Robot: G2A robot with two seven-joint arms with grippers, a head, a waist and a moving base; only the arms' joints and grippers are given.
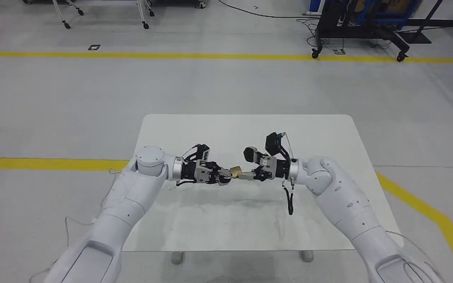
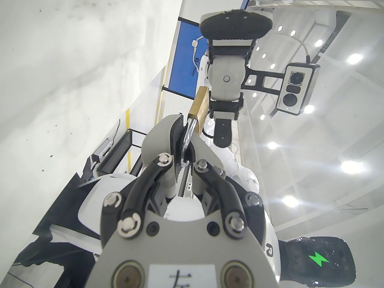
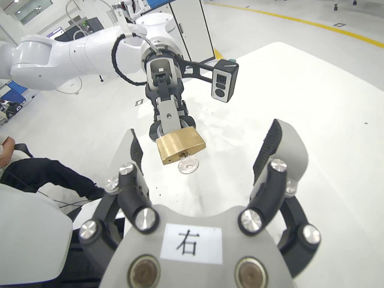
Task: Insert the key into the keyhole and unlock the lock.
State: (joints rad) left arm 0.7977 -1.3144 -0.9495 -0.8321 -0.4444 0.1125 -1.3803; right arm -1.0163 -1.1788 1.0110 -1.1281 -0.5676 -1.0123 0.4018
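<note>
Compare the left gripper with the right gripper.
The left gripper is shut on the padlock; the right gripper is open and holds nothing. The left gripper touches the padlock's shackle; the right gripper stands clear of the inserted key. Both face each other above the table.

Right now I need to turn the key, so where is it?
In the right wrist view, the key sticks out of the lock, just ahead of the open right gripper; the left gripper holds the lock above the table.
</note>
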